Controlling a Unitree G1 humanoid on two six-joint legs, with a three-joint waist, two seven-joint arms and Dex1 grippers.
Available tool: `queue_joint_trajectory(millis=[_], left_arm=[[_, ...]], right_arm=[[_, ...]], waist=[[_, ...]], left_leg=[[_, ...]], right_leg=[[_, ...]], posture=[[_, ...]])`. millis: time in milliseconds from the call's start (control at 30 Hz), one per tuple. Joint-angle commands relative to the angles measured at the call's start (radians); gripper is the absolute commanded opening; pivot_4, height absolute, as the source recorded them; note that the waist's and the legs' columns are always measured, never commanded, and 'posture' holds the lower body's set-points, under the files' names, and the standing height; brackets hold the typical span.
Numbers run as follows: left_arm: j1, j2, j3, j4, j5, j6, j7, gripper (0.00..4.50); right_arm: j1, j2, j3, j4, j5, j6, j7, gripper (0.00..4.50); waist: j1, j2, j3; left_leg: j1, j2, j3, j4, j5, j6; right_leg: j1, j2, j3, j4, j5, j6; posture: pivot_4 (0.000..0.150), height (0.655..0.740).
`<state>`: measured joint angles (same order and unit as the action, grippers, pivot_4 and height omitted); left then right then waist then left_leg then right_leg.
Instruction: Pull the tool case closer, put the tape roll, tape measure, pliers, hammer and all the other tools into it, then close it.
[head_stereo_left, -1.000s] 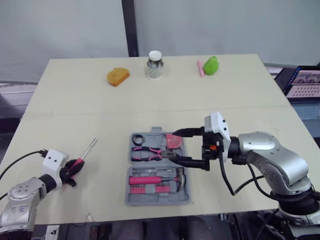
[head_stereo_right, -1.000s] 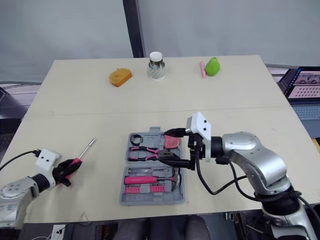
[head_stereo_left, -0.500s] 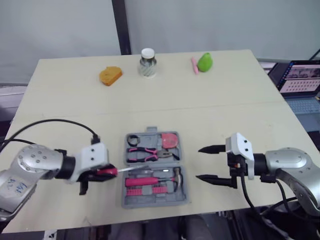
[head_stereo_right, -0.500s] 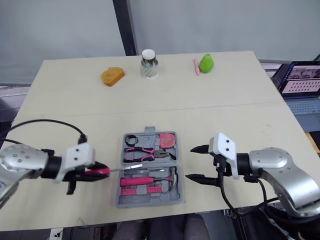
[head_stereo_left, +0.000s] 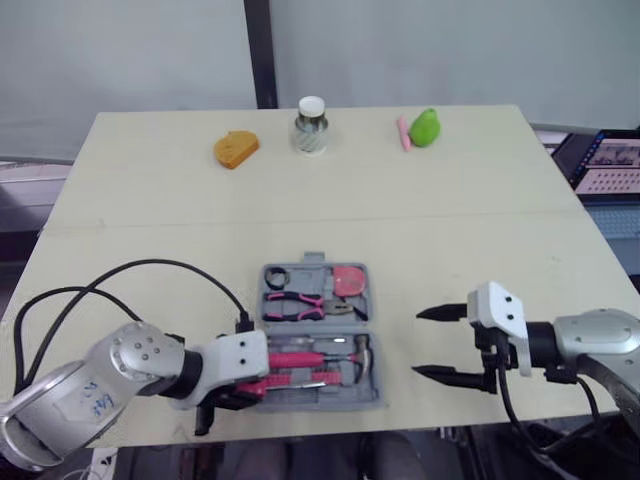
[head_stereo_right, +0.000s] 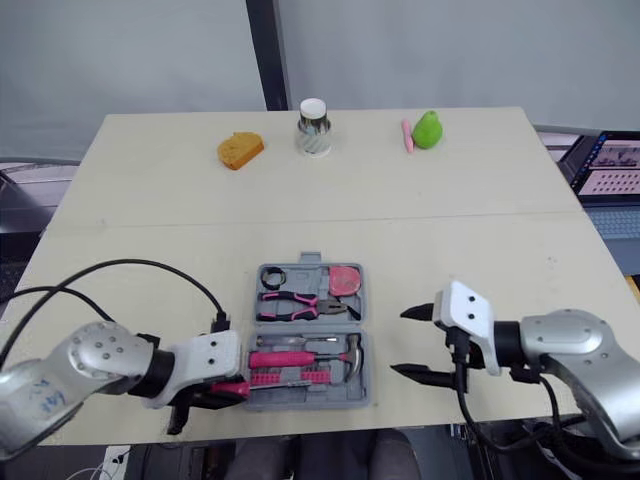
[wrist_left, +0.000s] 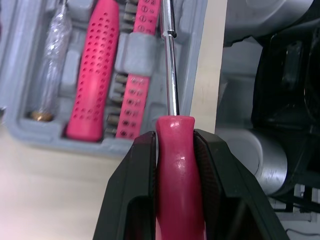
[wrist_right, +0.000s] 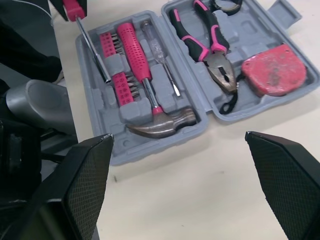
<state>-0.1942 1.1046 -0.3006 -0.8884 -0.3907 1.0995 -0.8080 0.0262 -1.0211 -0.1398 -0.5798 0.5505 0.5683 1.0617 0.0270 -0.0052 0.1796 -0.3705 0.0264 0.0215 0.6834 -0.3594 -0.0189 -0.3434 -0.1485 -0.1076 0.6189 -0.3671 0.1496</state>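
Tool case (head_stereo_left: 371, 310) lies open and flat in the lower middle of the head-camera frame, on a pale table (head_stereo_left: 150, 220). Its upper half holds the tape roll (head_stereo_left: 276, 277), pliers (head_stereo_left: 300, 303) and red tape measure (head_stereo_left: 348, 281). The lower half holds the hammer (wrist_right: 160, 125) and a pink bit strip (wrist_right: 115, 75).

The left gripper (wrist_left: 175, 137) sits at the case's lower left corner, its fingers clamped on the pink handle of a screwdriver (wrist_left: 169, 70). The metal shaft reaches over the bit strip along the case's lower edge. A black cable (head_stereo_left: 130, 275) loops over the table at lower left, clear of the case. The right gripper (head_stereo_left: 430, 343) hangs just right of the case with its fingers spread wide and nothing between them.

Along the top of the frame, well apart from the case, stand an orange bread-shaped piece (head_stereo_left: 236, 150), a white-lidded jar (head_stereo_left: 311, 127), a pink stick (head_stereo_left: 402, 134) and a green pear-shaped object (head_stereo_left: 425, 128). A laptop (head_stereo_left: 608, 165) shows at the right edge.

Half a second ago the left gripper held the screwdriver left of the case, level with its middle. It is now lower, with the tool over the bottom row. The right gripper was spread beside the case then too.
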Motion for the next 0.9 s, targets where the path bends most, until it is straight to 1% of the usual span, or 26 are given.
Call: queue_joint_trajectory(millis=[33,333,700,900], left_arm=[[-0.029,-0.026,-0.026,-0.039,0.005,0.026,0.033,0.62],[-0.103,-0.057,-0.062,-0.015,-0.014,0.030,0.019,0.62],[-0.233,-0.154,-0.172,-0.024,-0.042,0.143,0.052,0.62],[-0.277,-0.225,-0.240,-0.033,-0.054,0.223,0.099,0.62]], right_arm=[[0.024,-0.026,-0.049,-0.043,0.021,-0.001,0.028,4.50],[0.069,-0.058,-0.113,-0.093,0.072,0.050,0.036,4.50],[0.120,-0.081,-0.180,-0.130,0.104,0.085,0.042,4.50],[0.141,-0.081,-0.199,-0.140,0.106,0.091,0.038,4.50]], waist=[[0.002,0.000,0.000],[0.003,0.000,0.000],[0.006,0.000,0.000],[0.007,-0.001,0.000]], left_leg=[[0.000,0.000,0.000,0.000,0.000,0.000],[0.000,0.000,0.000,0.001,0.000,0.000],[0.000,-0.001,-0.001,0.001,0.000,0.000],[0.000,-0.001,-0.001,0.001,0.000,0.000]], right_leg=[[0.000,0.000,0.000,0.000,0.000,0.000],[0.001,0.000,0.000,0.000,0.000,0.000],[0.001,0.000,0.000,0.000,0.000,0.000],[0.002,0.000,0.000,0.000,0.000,0.000]], posture=[[0.150,0.7400],[0.150,0.7400],[0.150,0.7400],[0.150,0.7400]])
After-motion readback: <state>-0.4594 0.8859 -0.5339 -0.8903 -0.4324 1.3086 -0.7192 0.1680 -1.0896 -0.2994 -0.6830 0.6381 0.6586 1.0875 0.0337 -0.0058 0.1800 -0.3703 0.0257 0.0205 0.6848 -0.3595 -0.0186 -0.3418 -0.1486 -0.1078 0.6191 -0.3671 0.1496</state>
